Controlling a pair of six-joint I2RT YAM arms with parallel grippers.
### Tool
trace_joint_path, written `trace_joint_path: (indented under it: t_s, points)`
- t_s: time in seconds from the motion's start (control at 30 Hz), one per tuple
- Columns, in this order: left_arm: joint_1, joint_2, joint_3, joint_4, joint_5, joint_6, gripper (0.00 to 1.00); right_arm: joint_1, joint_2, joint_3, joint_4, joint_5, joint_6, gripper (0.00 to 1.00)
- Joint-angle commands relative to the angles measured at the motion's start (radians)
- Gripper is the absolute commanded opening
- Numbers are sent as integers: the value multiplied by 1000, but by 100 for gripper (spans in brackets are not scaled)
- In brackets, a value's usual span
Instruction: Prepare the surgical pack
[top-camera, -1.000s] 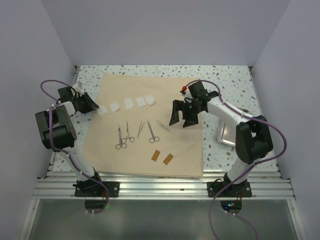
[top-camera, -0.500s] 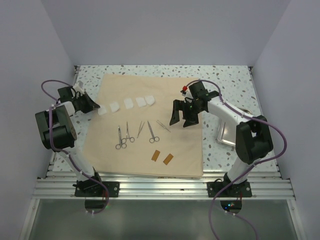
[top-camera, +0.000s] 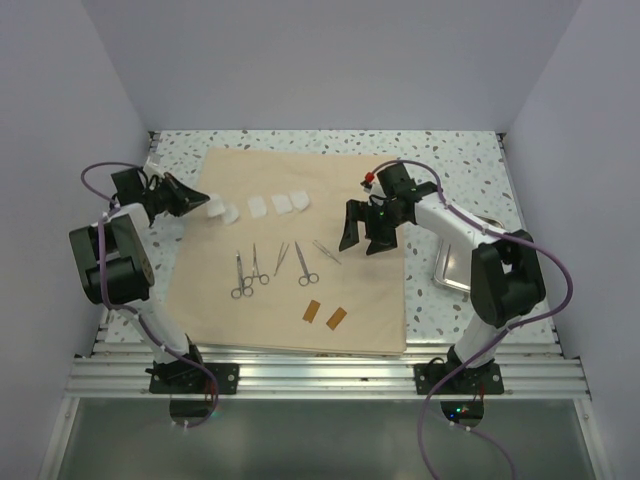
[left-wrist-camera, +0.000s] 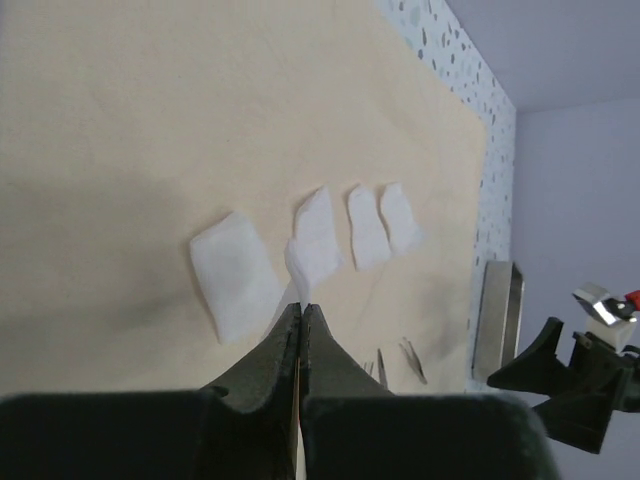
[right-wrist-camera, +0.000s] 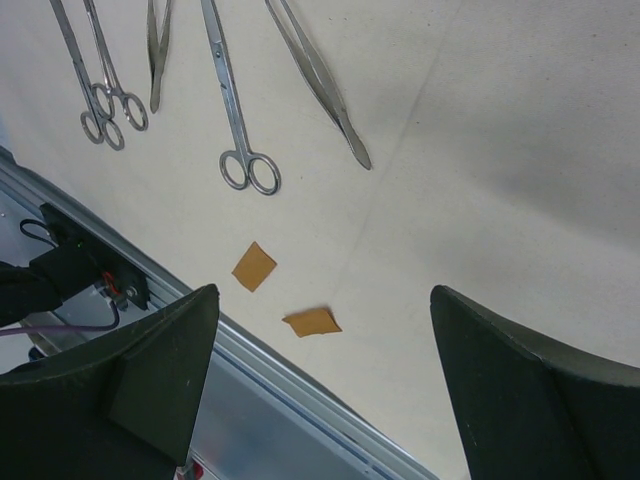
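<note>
Pincer on the left (left-wrist-camera: 301, 312) pinches a white gauze pad (top-camera: 215, 208) above the surgical pack's (top-camera: 300, 290) left edge; right pincer (top-camera: 362, 244) hangs wide open.

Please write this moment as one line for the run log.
left tool: shut on gauze pad corner | right tool: open, empty, above surgical pack | steel tray: right of pack

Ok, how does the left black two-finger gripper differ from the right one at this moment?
The left black two-finger gripper is shut, apparently pinching a small white gauze square at its tips; the right black two-finger gripper stands wide open and empty. The left is at the left edge of the large tan fabric sheet; the right is over the sheet's right half. Both are black and reach over the sheet.
</note>
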Motion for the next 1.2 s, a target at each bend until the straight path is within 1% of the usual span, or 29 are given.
trace_joint_path:
  t_s: [0.0,0.03,0.13,0.23,0.4,0.67,0.93,1.17]
  points:
    - [-20,20,-4,145,96,-142,0,-6,-2,9,12,-16,-5,91]
    - [-24,23,-12,183,97,-159,0,-6,-2,7,12,-16,-3,91]
    - [-46,51,-24,231,107,-211,0,-5,-3,8,14,-16,-3,91]
    - [-69,71,-21,237,98,-223,0,-6,0,15,9,-15,-5,91]
    - [-75,100,-32,266,99,-245,0,-6,0,15,5,-9,-9,91]
    - [-75,124,-20,245,81,-225,0,-6,9,19,2,-9,-12,91]
    - [-40,147,-1,161,68,-174,0,-14,4,13,2,-6,-17,91]
    - [-37,179,36,122,64,-150,0,-14,14,16,5,-10,-15,91]
